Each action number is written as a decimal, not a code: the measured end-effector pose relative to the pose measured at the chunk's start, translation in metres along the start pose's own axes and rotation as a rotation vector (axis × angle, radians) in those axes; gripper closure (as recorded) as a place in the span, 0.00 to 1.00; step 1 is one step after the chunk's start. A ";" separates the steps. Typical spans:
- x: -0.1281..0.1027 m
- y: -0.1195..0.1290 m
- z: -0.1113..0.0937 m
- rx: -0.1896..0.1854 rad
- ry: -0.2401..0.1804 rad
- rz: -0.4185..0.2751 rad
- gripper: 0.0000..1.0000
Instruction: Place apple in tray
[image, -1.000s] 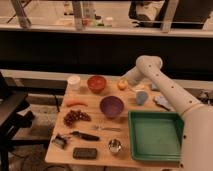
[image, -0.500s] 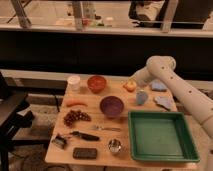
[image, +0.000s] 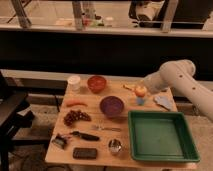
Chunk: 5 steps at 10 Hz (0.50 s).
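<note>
- round purple bowl (image: 111, 105), table centre
- red-orange bowl (image: 96, 83), far edge
- white cup (image: 74, 82) beside it
- long orange carrot (image: 76, 103)
- dark grape bunch (image: 75, 117)
- small metal cup (image: 115, 146), near edge

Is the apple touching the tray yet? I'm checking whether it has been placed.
Apart. The camera view shows the apple up by the end effector near the table's far edge, with the blue cup between it and the tray.

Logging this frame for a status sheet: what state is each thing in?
apple: at the table's far edge, outside the tray
tray: nothing in it
gripper: at the apple
purple bowl: upright, looks empty
red-orange bowl: upright
white cup: upright
metal cup: upright
carrot: lying flat
</note>
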<state>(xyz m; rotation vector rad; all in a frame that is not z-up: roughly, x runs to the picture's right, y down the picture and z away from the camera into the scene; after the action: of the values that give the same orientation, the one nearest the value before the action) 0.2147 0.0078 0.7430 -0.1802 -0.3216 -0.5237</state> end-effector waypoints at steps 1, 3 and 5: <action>0.001 0.012 -0.012 -0.004 0.022 0.012 0.66; 0.009 0.035 -0.033 -0.020 0.070 0.044 0.66; 0.010 0.062 -0.052 -0.056 0.111 0.081 0.64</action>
<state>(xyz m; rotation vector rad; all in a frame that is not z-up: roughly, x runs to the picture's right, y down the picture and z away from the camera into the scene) 0.2679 0.0433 0.6925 -0.2168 -0.1910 -0.4609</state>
